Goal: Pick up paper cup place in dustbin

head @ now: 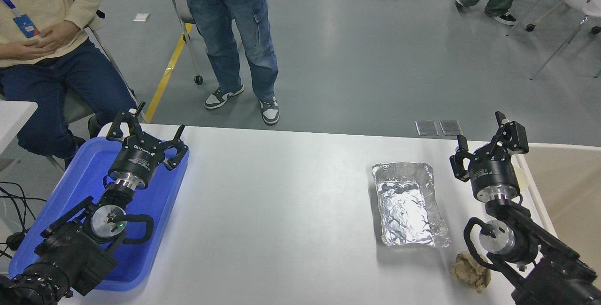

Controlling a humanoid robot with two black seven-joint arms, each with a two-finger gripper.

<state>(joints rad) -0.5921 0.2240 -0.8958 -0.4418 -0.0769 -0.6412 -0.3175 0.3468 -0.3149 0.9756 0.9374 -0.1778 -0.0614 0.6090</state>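
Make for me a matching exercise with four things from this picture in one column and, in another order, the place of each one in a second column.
Things:
1. blue tray
2. foil tray
3. paper wad
4. dustbin

Places:
a. beyond the right edge of the table
b. under the left gripper
c. near the table's front edge, beside the right arm
d. on the table, to the left of the right gripper

Right pairs: 1-b, 2-d, 3-c, 4-a.
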